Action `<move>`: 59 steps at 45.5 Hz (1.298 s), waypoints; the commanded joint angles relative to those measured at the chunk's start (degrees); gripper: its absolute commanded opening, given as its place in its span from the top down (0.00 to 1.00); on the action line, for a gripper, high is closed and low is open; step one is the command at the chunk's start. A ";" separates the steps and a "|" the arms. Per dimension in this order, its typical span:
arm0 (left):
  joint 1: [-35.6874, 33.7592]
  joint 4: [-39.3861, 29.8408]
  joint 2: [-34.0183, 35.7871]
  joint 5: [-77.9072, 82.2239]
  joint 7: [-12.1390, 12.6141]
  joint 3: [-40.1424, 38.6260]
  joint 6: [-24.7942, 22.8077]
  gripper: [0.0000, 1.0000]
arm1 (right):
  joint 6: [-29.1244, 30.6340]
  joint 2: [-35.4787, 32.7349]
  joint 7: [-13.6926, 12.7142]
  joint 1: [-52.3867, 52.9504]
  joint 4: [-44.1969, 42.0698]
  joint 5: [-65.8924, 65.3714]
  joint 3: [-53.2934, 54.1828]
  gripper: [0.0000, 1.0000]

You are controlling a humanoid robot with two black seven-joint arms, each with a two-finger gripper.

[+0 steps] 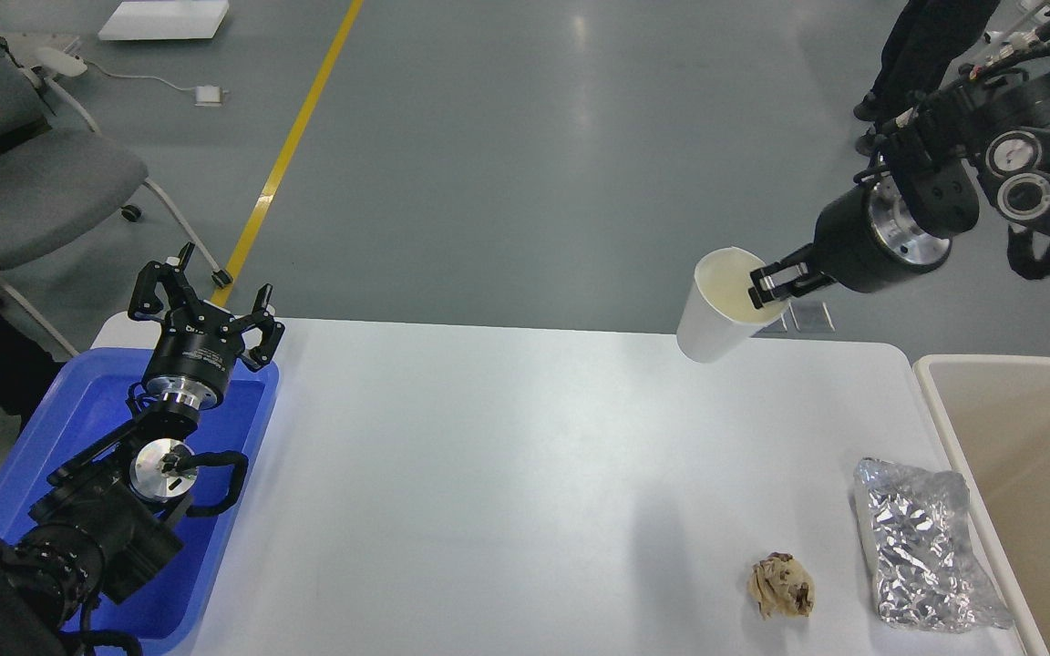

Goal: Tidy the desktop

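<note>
The desktop (507, 474) is a wide white tabletop with rounded corners. My right gripper (776, 282) is shut on the rim of a white paper cup (712, 314) and holds it tilted in the air above the table's far right edge. A crumpled brown paper ball (781, 586) and a crumpled foil wrapper (921, 547) lie on the desktop at the front right. My left gripper (206, 305) is open and empty, raised over the blue tray (42, 437) at the left.
A beige bin (1026, 437) stands right of the table. A grey chair (24, 182) is at the far left and a person's legs (921, 46) at the far right. A yellow line (293, 146) runs along the floor.
</note>
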 commanded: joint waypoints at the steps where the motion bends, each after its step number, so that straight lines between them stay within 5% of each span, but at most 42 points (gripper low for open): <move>1: 0.00 0.00 0.00 0.01 -0.07 -0.03 0.00 0.00 | 0.06 -9.31 0.60 -6.34 -1.16 0.18 5.22 1.00; 12: 0.00 0.00 0.00 0.01 0.01 -0.03 0.00 0.00 | 0.06 -19.07 7.98 -27.60 -11.95 0.18 21.13 1.00; 21: 0.00 0.00 0.00 0.01 0.01 -0.03 0.00 0.00 | -4.24 -17.94 18.09 -40.00 -29.62 3.42 26.59 1.00; 25: 0.00 0.00 0.00 0.01 0.01 -0.03 0.00 0.00 | -6.43 -16.53 19.94 -43.96 -36.47 9.30 26.42 1.00; 48: 0.00 0.00 0.00 0.01 -0.07 -0.03 0.00 0.00 | -12.15 -1.33 20.91 -49.77 -74.01 25.58 25.10 1.00; 59: 0.00 0.00 0.00 0.01 0.01 -0.03 0.00 0.00 | -21.37 5.00 20.38 -53.63 -76.83 28.31 24.75 1.00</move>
